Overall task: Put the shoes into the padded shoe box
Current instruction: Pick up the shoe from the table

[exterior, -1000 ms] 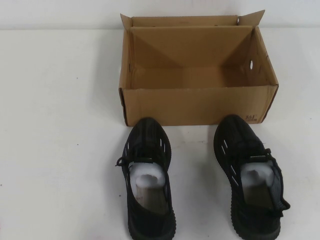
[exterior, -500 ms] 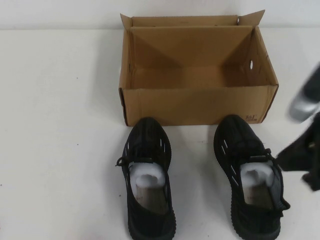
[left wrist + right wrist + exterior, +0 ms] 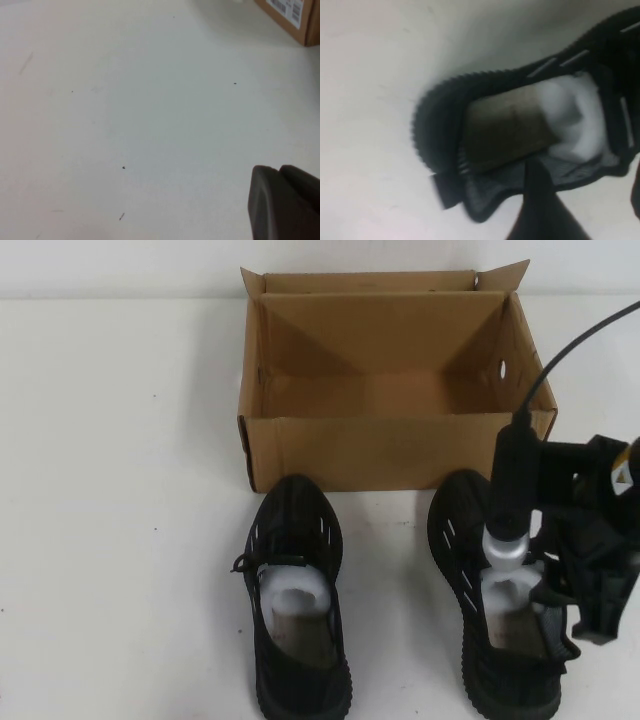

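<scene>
high view: the padded shoe box [image 3: 395, 445] stands open at the far middle of the white worktop [image 3: 120, 490], flaps up, its inside bare cardboard. just in front of it lie the two shoes, toes toward the box wall: the left shoe [image 3: 296, 600] in full sight apart from its heel at the picture's lower edge, the right shoe [image 3: 470, 540] partly covered by the right arm. the right gripper [image 3: 590, 585] hangs over that shoe's outer side near the collar; its tips are lost against the black knit, so how far it stands apart cannot be told here. wide bare worktop lies to the left of the shoes and between them.

left wrist view: the left gripper [image 3: 285, 205] shows only as a dark corner, cut off, over bare worktop; its spread cannot be told. a box corner [image 3: 292, 17] sits at the edge.

right wrist view: the right shoe's heel and opening [image 3: 510, 130] fill the view, white stuffing [image 3: 570, 115] inside. one dark gripper finger [image 3: 540, 205] rises in front of the collar, blurred; the other is cut off at the edge, so the gripper stands wide, holding nothing.
</scene>
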Robot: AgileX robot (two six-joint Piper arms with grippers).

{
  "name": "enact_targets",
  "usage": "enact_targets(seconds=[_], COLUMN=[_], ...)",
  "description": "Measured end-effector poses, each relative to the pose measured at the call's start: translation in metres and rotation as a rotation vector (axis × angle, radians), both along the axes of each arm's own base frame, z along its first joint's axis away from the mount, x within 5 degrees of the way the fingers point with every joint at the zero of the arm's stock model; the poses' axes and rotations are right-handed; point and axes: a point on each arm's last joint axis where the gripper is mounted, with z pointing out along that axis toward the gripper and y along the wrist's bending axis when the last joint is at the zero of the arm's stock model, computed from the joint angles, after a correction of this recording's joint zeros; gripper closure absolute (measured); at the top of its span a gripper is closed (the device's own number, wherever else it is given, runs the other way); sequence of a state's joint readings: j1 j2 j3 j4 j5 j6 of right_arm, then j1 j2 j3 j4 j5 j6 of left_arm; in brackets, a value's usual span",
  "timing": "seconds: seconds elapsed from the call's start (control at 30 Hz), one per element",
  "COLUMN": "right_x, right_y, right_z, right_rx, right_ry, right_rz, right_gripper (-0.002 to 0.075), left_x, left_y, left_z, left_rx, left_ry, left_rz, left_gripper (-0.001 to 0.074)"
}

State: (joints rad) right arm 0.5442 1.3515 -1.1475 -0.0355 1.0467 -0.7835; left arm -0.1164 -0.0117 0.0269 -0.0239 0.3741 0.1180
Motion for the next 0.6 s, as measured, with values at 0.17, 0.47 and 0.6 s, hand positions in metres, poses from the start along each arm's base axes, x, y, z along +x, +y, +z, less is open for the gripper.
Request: enact_targets(seconds=[0.17,0.47,0.6], right_x=[0.013,0.027,0.031], right_y=[0.006,0.011,0.013], right_z=[-0.008,-0.024,-0.029], right_rx=[-0.024,-0.075,-0.088], right_ry=[-0.054,-0.058,-0.069], right_rz=[0.057,0.102,0.107], right_gripper=[0.0368,0.0369,0.0371], left_x=[0.000,0.000,0.000], left_y=[0.000,0.000,0.000], left_z=[0.000,0.000,0.000], left_rx=[0.000,0.000,0.000], left_ry=[0.000,0.000,0.000], left_rz=[0.000,0.000,0.000], left_gripper=[0.0739,0.0739,0.0739])
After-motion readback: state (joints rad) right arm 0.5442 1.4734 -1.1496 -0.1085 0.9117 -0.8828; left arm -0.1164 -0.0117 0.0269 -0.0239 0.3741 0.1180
